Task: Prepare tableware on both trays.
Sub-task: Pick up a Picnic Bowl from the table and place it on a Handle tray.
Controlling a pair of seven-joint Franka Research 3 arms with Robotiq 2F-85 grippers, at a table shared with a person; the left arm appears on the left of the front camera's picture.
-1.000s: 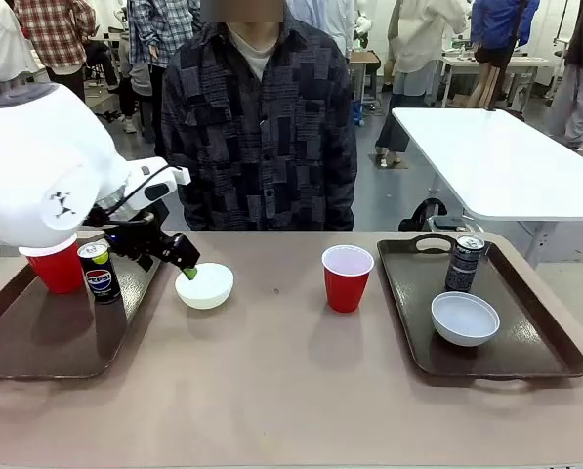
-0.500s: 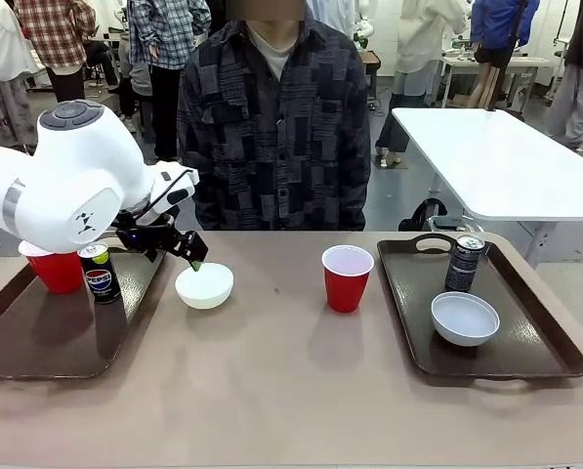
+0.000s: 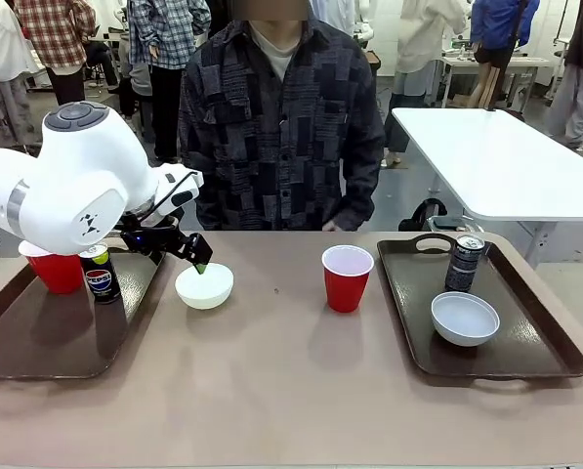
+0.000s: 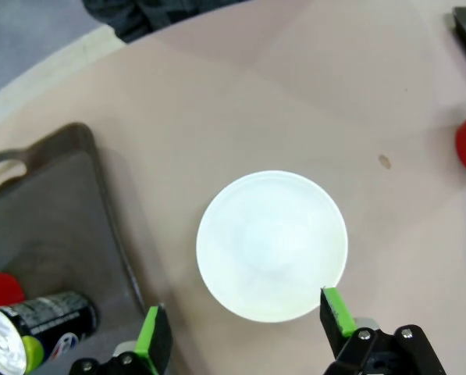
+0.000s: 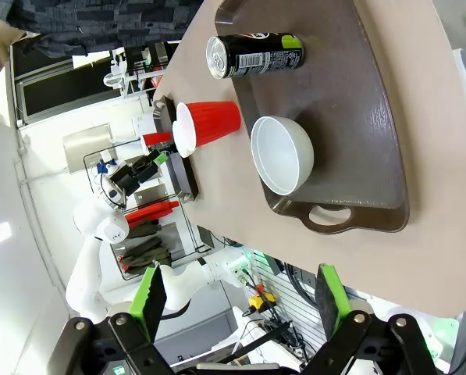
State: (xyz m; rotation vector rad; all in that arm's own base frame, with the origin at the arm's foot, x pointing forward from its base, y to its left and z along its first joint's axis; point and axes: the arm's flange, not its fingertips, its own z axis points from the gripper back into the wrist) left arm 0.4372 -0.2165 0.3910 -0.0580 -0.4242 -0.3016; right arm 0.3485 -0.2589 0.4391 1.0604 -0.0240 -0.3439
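Under left gripper, straight along the fingers: loose white bowl, upright on bare table, just beside left tray rim, not on it. Fingers spread wide, nothing pinched. One green pad right at the bowl's edge in wrist view, other pad off to the tray side; contact hard to tell, no grip either way. Bowl centre slightly ahead of the fingertip line, so probably a small shift forward before descent. Round, so no long axis to align; any pinch angle OK. Looks about as wide as the open span, so likely a wall pinch, one finger inside and one outside. Tray direction from bowl: toward robot's left, short hop over the raised rim, with bare floor in front of Pepsi can and red cup. Clearly left arm's job. Right gripper high up, also spread and empty, looking down on right tray already carrying can and second bowl. Second red cup on table between trays, nearer right tray; better suited to right arm. Risks, as a guess: slick rim slipping from pinch, clipping Pepsi can on the way in.
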